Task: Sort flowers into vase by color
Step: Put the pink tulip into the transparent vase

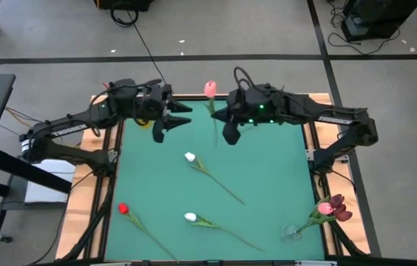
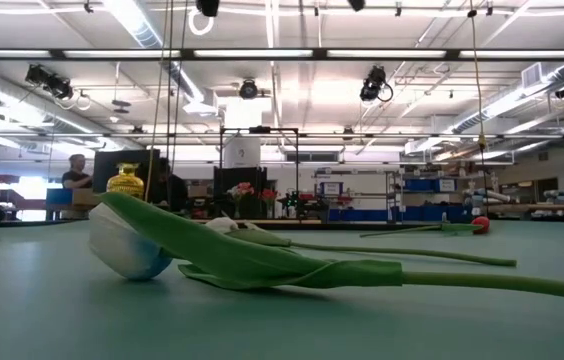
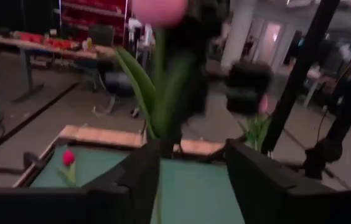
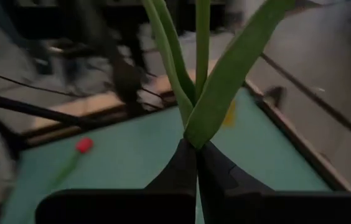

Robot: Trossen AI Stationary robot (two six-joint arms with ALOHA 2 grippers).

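Note:
My right gripper (image 1: 228, 127) (image 4: 196, 163) is raised over the far middle of the table and shut on a pink tulip (image 1: 210, 89) (image 3: 159, 9). My left gripper (image 1: 168, 120) (image 3: 194, 180) hangs open just to its left, facing the tulip and not touching it. Flat on the green mat lie a white tulip (image 1: 190, 157), a second white tulip (image 1: 190, 217) (image 2: 127, 250) and a red tulip (image 1: 123, 209) (image 2: 480, 225). A clear vase (image 1: 292, 233) at the near right corner holds maroon and pink tulips (image 1: 334, 208). My right gripper pinches the pink tulip's green stem (image 4: 191, 127) between its two shut fingers, low down where the leaves (image 4: 225, 87) spring from it. The tulip is lifted clear of the table and stands roughly upright above the fingers, with its head (image 3: 159, 9) on top.
A yellow vase (image 2: 125, 182) (image 1: 143, 123) stands near the far left edge, close under my left gripper. The wooden table frame (image 1: 90, 199) borders the mat. A black cable (image 1: 146, 44) runs across the floor behind. People sit in the room beyond (image 2: 74, 175).

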